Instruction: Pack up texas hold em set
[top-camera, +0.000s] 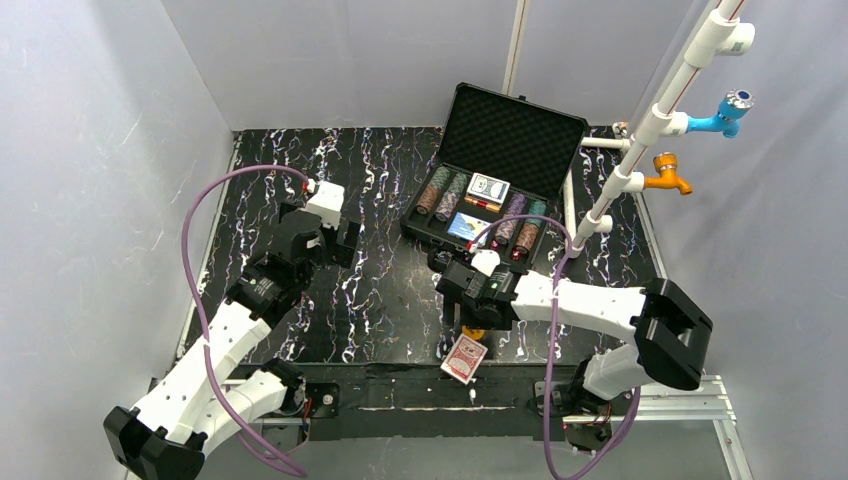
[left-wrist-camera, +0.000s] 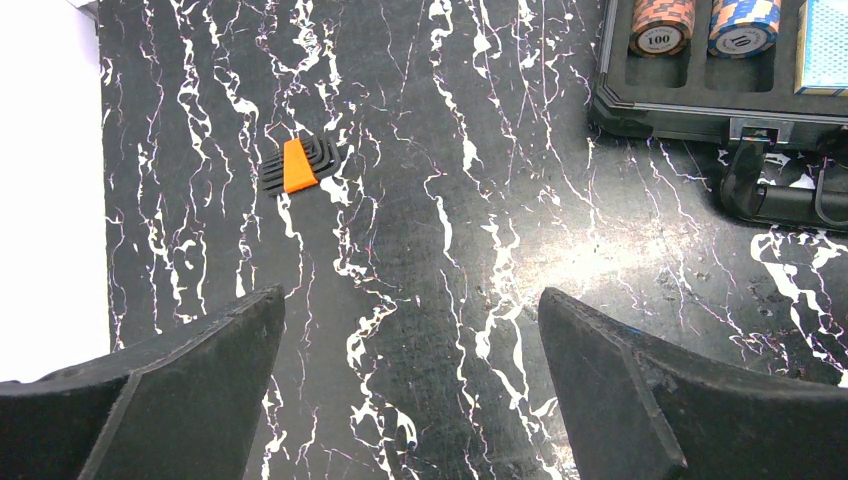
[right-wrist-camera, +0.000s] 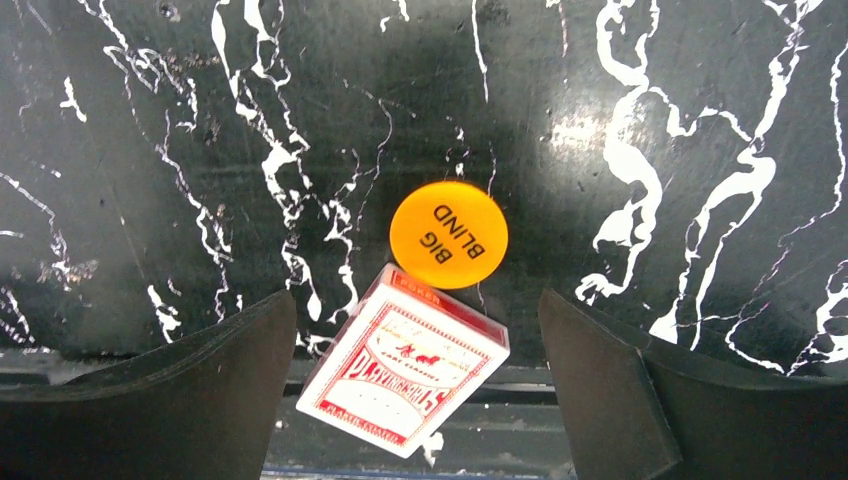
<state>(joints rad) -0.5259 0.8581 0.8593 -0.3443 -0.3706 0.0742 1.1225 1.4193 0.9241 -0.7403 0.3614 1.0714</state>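
Observation:
The black hard case (top-camera: 512, 128) stands open at the back right, foam-lined lid up, with rows of poker chips (top-camera: 440, 192) and a blue card deck and a white-and-black pack in its tray. A red card deck (right-wrist-camera: 405, 370) lies tilted at the table's near edge, partly overhanging it; it also shows in the top view (top-camera: 464, 358). An orange "BIG BLIND" disc (right-wrist-camera: 449, 234) lies flat, touching the deck's far corner. My right gripper (right-wrist-camera: 415, 300) is open above the deck and disc, holding nothing. My left gripper (left-wrist-camera: 412, 295) is open and empty over bare table at the left.
A small black ribbed piece with an orange wedge (left-wrist-camera: 298, 165) lies on the table ahead of the left gripper. The case's front corner with two chip stacks (left-wrist-camera: 662, 25) shows there. A white pipe frame (top-camera: 650, 130) with blue and orange taps stands at the right.

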